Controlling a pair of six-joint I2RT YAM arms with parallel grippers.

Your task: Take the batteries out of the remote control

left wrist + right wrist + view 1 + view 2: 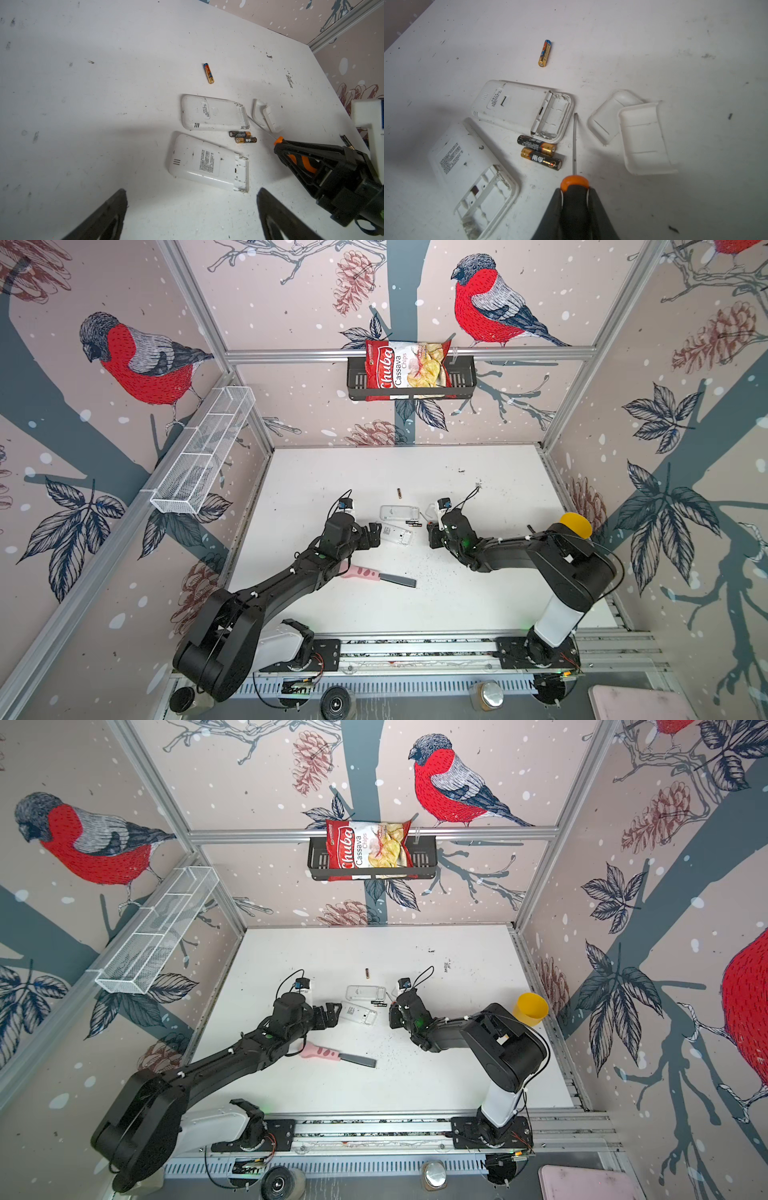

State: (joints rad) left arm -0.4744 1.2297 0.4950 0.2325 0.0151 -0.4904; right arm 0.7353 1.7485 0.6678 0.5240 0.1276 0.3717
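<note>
Two black batteries (537, 145) lie beside the emptied remote (512, 108), the right gripper (575, 192) clamping a screwdriver (574, 145), tip poised there seemingly for prying, the left gripper (191, 207) spread wide and empty

Bright, even overhead light floods the white table (478, 605) in both top views, where the wide lens bows the walls (62, 448) at the edges, while soft grey shadows pool on the tabletop in the wrist views, whose nearest foreground blurs.
</note>
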